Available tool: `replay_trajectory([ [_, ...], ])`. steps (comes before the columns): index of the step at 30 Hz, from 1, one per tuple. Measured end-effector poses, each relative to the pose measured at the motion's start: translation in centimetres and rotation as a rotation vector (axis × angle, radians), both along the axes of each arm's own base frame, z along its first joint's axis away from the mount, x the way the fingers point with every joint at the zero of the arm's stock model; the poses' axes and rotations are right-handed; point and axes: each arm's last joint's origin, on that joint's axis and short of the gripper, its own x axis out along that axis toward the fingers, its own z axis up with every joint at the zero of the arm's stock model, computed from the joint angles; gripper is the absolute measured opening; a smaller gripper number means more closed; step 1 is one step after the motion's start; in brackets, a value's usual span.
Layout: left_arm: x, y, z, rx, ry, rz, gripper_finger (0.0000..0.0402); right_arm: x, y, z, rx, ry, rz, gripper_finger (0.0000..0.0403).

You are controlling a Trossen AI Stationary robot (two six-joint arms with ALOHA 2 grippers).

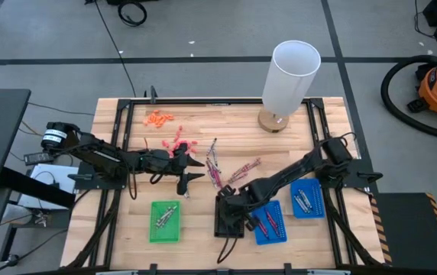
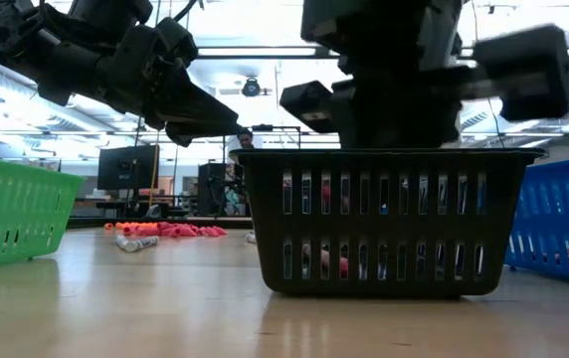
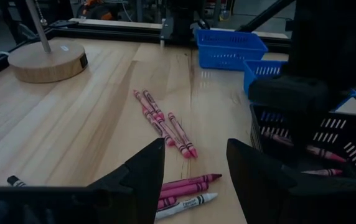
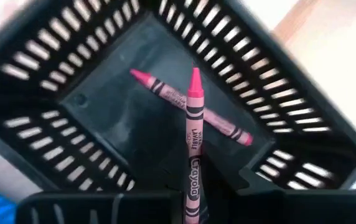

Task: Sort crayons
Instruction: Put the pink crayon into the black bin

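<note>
My right gripper [image 1: 234, 205] hangs over the black basket [image 1: 220, 223], shut on a pink crayon [image 4: 193, 124]. Another pink crayon [image 4: 224, 126] lies flat on the basket's floor [image 4: 84, 106]. My left gripper [image 1: 189, 173] waits open above the table's middle left, with nothing between its fingers [image 3: 147, 174]. Loose pink crayons [image 3: 165, 124] lie on the wood ahead of it, and more pink crayons [image 3: 187, 183] with a white one [image 3: 187, 202] lie just beyond its fingertips. Orange pieces [image 1: 158, 118] and reddish ones [image 1: 180, 145] lie toward the far left. My right gripper pinches the pink crayon's blunt end [image 4: 192, 190] between its two fingers. The fingers come steeply from above, and the crayon runs on past the fingertips in line with them. Its pointed tip [image 4: 195, 74] aims down into the black basket, above the crayon lying there.
A green basket [image 1: 165, 221] stands near the front left. Two blue baskets [image 1: 270, 223] [image 1: 308, 200] with crayons stand right of the black one. A white lamp shade on a round wooden base [image 1: 276, 121] stands at the far right. Black frame rails run along the table's edges.
</note>
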Motion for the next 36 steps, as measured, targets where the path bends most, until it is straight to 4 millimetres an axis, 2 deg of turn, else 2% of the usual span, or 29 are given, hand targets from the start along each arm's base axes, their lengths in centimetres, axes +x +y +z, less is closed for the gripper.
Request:
replay_trajectory([
  [5, 0.0, 0.0, 0.0, 0.000, 0.000, 0.000, 0.0185, -0.1, 0.3, -0.5, -0.030, 0.013, 0.033, 0.0063],
  [13, 0.0, 0.0, 0.0, 0.001, 0.000, 0.000, 0.0185, -0.4, 0.1, 0.4, -0.091, -0.016, 0.026, 0.0093],
  [21, 0.0, 0.0, 0.0, 0.001, 0.003, 0.000, 0.0185, -1.3, -1.0, 4.4, -0.142, -0.118, -0.025, 0.0098],
  [25, 0.0, 0.0, 0.0, 0.001, 0.003, 0.000, 0.0185, -1.5, -3.0, 6.1, -0.220, -0.154, -0.161, 0.0098],
  [29, 0.0, 0.0, 0.0, 0.001, 0.004, 0.000, 0.0185, -1.8, -6.0, 6.0, -0.282, -0.070, -0.284, 0.0098],
  [36, 0.0, 0.0, -0.1, 0.002, 0.010, 0.000, 0.0185, -2.8, -10.9, 3.0, -0.243, 0.116, -0.451, 0.0097],
])
